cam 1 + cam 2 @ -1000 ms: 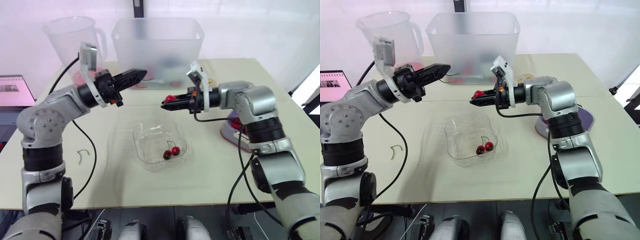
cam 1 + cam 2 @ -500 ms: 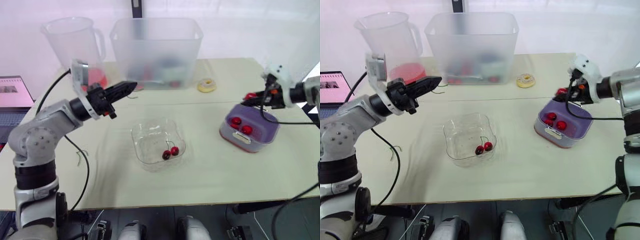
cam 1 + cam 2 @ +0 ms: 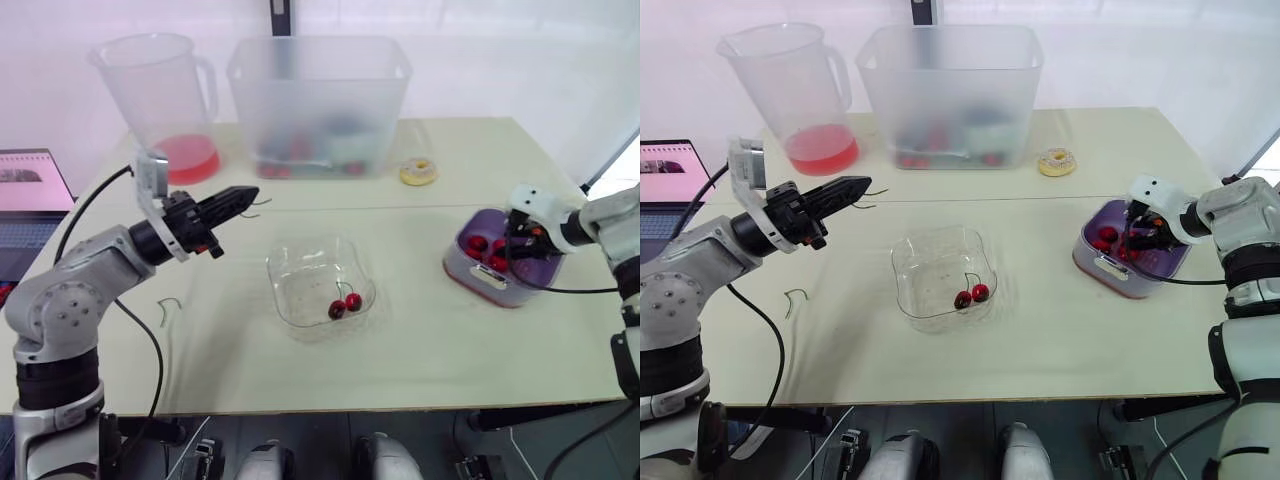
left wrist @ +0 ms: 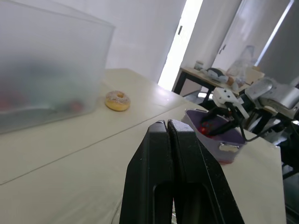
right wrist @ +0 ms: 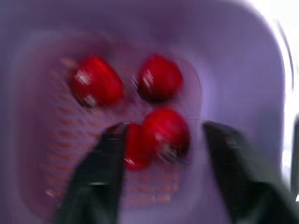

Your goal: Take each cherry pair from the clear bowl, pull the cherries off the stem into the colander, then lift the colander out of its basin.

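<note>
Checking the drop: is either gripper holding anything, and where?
Right gripper is open in the colander, holding nothing. Left gripper is shut; whether it pinches anything cannot be told.

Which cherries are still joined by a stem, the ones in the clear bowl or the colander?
The pair in the clear bowl: a thin stem arches over them. The cherries in the purple colander lie loose.
</note>
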Tool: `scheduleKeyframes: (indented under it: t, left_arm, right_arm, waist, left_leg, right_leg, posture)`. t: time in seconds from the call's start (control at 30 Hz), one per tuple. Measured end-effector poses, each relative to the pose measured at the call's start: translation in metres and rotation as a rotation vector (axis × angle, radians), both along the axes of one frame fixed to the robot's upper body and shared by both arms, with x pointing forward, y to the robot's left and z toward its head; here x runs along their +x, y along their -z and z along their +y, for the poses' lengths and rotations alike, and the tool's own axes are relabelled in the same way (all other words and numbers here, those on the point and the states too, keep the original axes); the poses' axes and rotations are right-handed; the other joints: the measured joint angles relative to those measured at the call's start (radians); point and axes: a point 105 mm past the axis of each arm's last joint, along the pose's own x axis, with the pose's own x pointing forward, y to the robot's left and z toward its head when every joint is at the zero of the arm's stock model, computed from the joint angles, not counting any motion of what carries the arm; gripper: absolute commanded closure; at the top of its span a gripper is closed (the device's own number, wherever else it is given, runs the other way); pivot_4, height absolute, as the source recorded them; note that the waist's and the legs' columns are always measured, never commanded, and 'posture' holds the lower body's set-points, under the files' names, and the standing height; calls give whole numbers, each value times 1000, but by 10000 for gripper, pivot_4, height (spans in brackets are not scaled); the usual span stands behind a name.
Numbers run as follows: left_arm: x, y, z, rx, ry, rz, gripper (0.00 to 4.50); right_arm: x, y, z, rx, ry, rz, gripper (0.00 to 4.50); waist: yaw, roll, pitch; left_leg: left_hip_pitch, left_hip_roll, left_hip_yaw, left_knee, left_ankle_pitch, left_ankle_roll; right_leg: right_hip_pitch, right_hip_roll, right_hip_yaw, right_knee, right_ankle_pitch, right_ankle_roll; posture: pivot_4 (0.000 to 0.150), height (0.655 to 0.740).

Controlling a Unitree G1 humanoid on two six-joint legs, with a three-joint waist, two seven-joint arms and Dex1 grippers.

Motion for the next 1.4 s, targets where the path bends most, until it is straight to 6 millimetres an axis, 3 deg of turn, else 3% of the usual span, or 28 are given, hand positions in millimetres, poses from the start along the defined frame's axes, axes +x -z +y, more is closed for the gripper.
scheduleKeyframes:
  t: [0.03, 0.17, 0.27, 0.4, 0.57, 0.67, 0.73, 0.83, 0.93, 1.07, 1.17, 1.23, 1.4]
  left_arm:
    - [-2, 1, 2, -1, -7, 3, 45000]
    - [-8, 9, 8, -6, -36, 28, 45000]
    - [-15, 16, 23, -10, -103, 48, 45000]
    - [-24, 27, 47, -52, -208, 101, 45000]
    - [-37, 48, 76, -89, -329, 201, 45000]
    - [-39, 61, 82, -115, -378, 272, 45000]
    - [-36, 64, 85, -127, -407, 291, 45000]
    - [-26, 86, 96, -168, -478, 391, 45000]
    - [-19, 116, 95, -155, -508, 506, 36187]
    - [-17, 137, 104, -126, -567, 574, 14348]
    - [-20, 145, 116, -123, -612, 601, 1162]
    - [-23, 147, 127, -122, -649, 607, 482]
    - [-26, 128, 148, -136, -710, 526, 482]
  right_arm:
    - [1, -4, 0, -4, 1, -8, 513]
    - [5, -20, 6, -5, -23, -36, 513]
    - [7, -42, 23, 53, -85, -47, 513]
    - [2, -92, 78, 219, -301, -94, 513]
    - [-29, -136, 152, 460, -629, -85, 513]
    - [-60, -151, 202, 583, -870, -30, 513]
    - [-72, -152, 219, 604, -953, 0, 513]
    - [-80, -147, 238, 617, -1037, 30, 513]
    - [-82, -139, 250, 622, -1076, 51, 0]
    - [-84, -137, 257, 615, -1095, 46, 0]
    - [-84, -136, 257, 612, -1090, 38, 0]
    - [-83, -133, 257, 617, -1084, 44, 0]
    - [-83, -128, 258, 619, -1075, 74, 0]
  waist:
    - [-3, 0, 0]
    - [-2, 0, 0]
    - [-2, 1, 0]
    - [-3, 1, 1]
    - [7, 1, 1]
    - [10, 1, 0]
    - [14, 0, 0]
    - [18, 0, 0]
    - [22, 0, 0]
    - [20, 0, 0]
    - [17, 0, 0]
    - [15, 0, 0]
    - [16, 0, 0]
  left_leg:
    - [0, 0, 0, 0, 0, 0]
    - [0, 1, 0, 0, 0, 0]
    - [0, 1, 0, -1, 0, 0]
    - [0, 1, -1, -1, 0, 0]
    - [-1, 0, -3, 0, 0, 0]
    - [-1, 0, -4, 1, 0, 0]
    - [0, 0, -4, 1, 0, 0]
    - [0, -1, -4, 1, 0, 0]
    - [0, -1, -3, 1, 0, 0]
    - [-1, -1, -3, 1, 0, 0]
    - [0, 0, -3, 1, 0, 0]
    - [-1, 0, -3, 1, 0, 0]
    - [-1, 0, -3, 1, 0, 0]
  right_leg:
    - [0, 0, 0, 0, 0, 0]
    - [0, 0, 0, 0, 0, 0]
    - [0, 0, 0, 0, 0, 0]
    - [0, 0, 0, 0, 0, 0]
    - [0, -1, 0, -1, 0, 0]
    - [1, -2, 0, 0, 0, 0]
    - [1, -2, 0, 0, 0, 0]
    - [1, -1, 0, 1, 0, 0]
    - [1, -1, 0, 1, 0, 0]
    - [0, 0, 0, 1, 0, 0]
    - [0, 0, 0, 1, 0, 0]
    - [-1, 0, 0, 1, 0, 0]
    - [-1, -1, 0, 1, 0, 0]
  posture:
    - [1500, 6886]
    - [1500, 6886]
    - [1500, 6886]
    - [1500, 6886]
    - [1500, 6886]
    - [1500, 6886]
    - [1500, 6886]
    - [1500, 6886]
    - [1500, 6886]
    - [1500, 6886]
    - [1500, 6886]
    - [1500, 6886]
    - [1500, 6886]
